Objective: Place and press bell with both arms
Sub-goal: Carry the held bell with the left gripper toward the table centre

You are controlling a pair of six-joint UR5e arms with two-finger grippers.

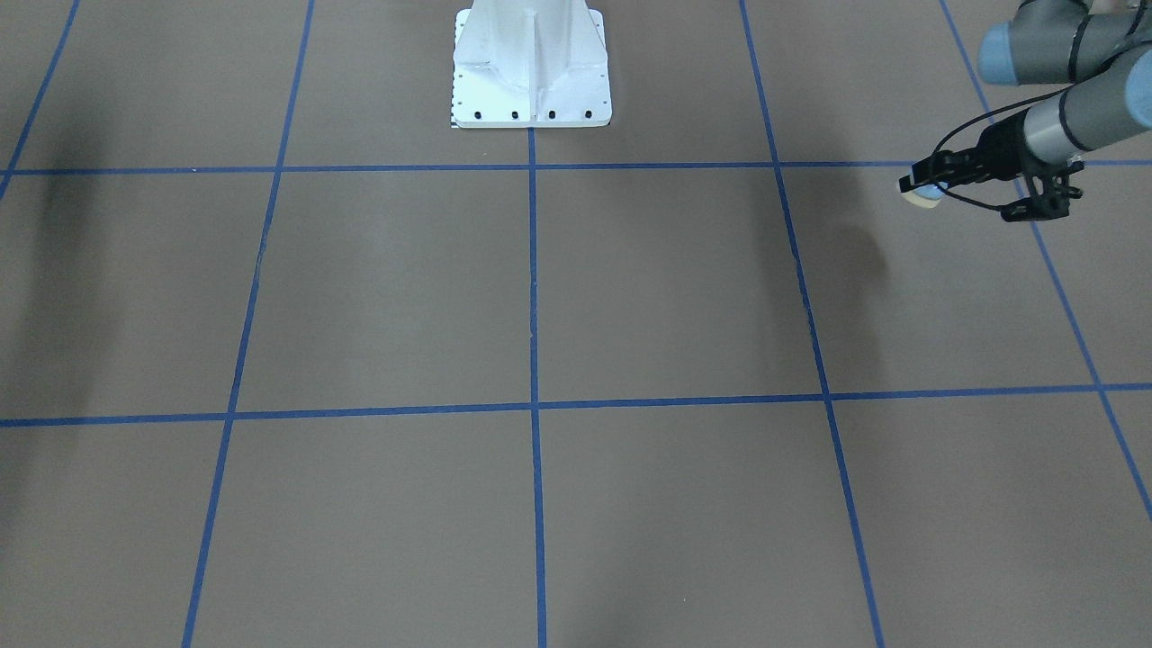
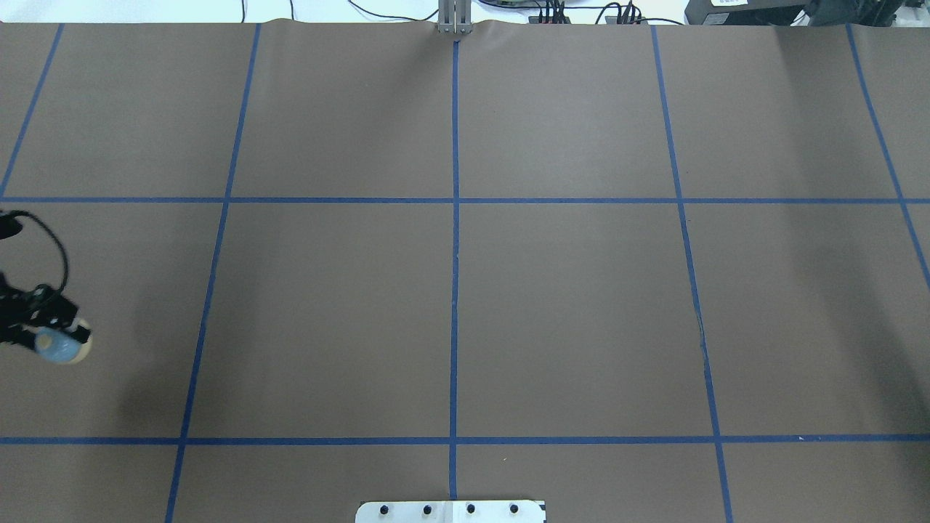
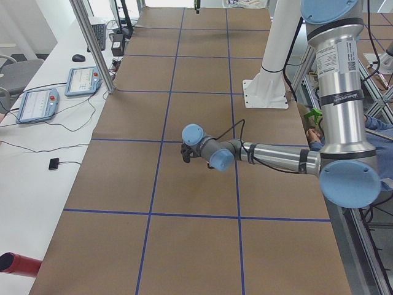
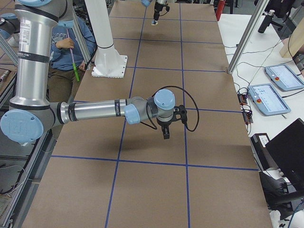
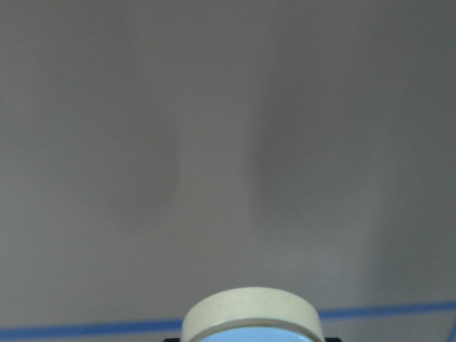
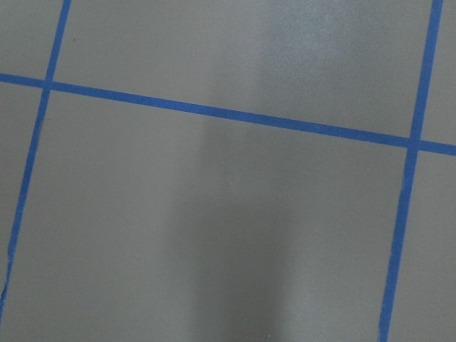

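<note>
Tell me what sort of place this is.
Probably a robotics lab: a table gridded with blue tape, a robot arm reaching over it, and cabled control tablets on the side bench.

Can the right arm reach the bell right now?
Probably not: the bell is clamped in the left gripper above the table's left half, while the right gripper hangs over the opposite end.

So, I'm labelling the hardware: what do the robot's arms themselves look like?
Silver-grey tubular left arm and right arm: round light blue joint caps, black bands, a looping black cable each, a black left pincer and black right pincer.
</note>
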